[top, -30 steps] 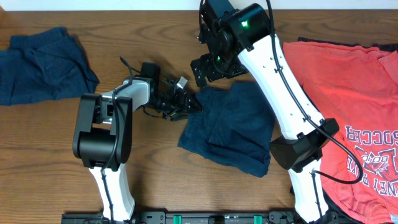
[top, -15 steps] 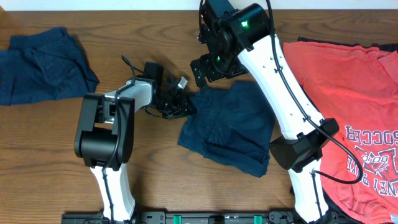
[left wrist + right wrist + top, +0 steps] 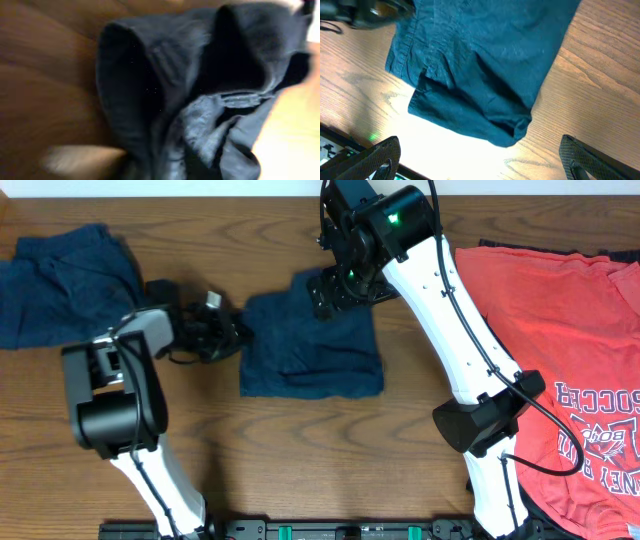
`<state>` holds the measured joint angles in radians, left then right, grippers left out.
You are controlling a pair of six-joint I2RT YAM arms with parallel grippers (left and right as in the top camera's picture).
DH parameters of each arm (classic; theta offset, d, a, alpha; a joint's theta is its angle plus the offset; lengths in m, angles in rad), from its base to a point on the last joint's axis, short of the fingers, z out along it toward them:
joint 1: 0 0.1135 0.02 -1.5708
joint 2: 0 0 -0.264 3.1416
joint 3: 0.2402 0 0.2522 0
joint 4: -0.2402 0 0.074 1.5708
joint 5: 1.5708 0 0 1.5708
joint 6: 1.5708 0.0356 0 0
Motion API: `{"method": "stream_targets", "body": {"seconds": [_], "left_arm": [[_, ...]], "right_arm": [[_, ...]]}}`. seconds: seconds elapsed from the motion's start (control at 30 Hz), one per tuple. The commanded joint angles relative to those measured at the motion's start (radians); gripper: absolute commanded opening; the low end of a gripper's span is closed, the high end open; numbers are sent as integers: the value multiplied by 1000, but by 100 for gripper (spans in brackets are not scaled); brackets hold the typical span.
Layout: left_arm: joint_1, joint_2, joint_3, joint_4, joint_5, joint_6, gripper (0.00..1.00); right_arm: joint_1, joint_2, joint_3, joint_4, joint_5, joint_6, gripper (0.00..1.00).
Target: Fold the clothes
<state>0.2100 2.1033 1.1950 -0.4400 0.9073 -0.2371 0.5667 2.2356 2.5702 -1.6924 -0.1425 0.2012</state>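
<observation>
The wooden table (image 3: 300, 440) filled the overhead view. The largest garment on it was a coral-red T-shirt (image 3: 570, 350) with printed letters. It was spread flat on the right side, and part of it was under the right arm. In the middle lay a navy T-shirt (image 3: 310, 355), already doubled into a rough rectangle, with creases and a loose layer visible in the right wrist view. A second navy T-shirt (image 3: 60, 285) lay crumpled at the far left, well apart from the middle one.

The left gripper (image 3: 228, 335) was at the left edge of the middle navy T-shirt. In its wrist view the cloth bunched close to the camera and was blurred, so the fingers were not clear, but they were opening, letting go of that edge. The right gripper (image 3: 479, 150) was over the far edge of the same shirt, its jaws wide apart and holding nothing.

I judged the shirt to be light, soft and limp. It would sag, slide easily on the wood and lose its shape if it was lifted from one point. A better hold was probably at two corners of one edge, pinching all layers together and keeping them low.
</observation>
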Motion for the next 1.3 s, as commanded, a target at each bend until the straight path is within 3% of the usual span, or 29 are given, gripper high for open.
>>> {"method": "stream_targets", "body": {"seconds": [0.0, 0.33, 0.5, 0.73, 0.87, 1.1, 1.27], "left_arm": [[21, 139, -79, -35, -496, -12, 99], [20, 134, -77, -45, -402, -9, 98], [55, 103, -71, -48, -530, -53, 98], [172, 61, -61, -48, -550, -116, 98], [200, 19, -57, -61, -442, -43, 100], [131, -116, -58, -118, -402, 9, 96], [100, -203, -58, -121, -220, 42, 93]], "right_arm": [[-6, 1, 3, 6, -7, -8, 99], [-12, 2, 3, -5, -4, -27, 99], [-12, 3, 3, -6, -4, -35, 99], [-12, 3, 2, -5, -4, -43, 99], [-12, 3, 2, -5, -4, -50, 99], [-12, 3, 2, 8, -5, -50, 99], [-12, 3, 2, 8, -4, -51, 99]]}}
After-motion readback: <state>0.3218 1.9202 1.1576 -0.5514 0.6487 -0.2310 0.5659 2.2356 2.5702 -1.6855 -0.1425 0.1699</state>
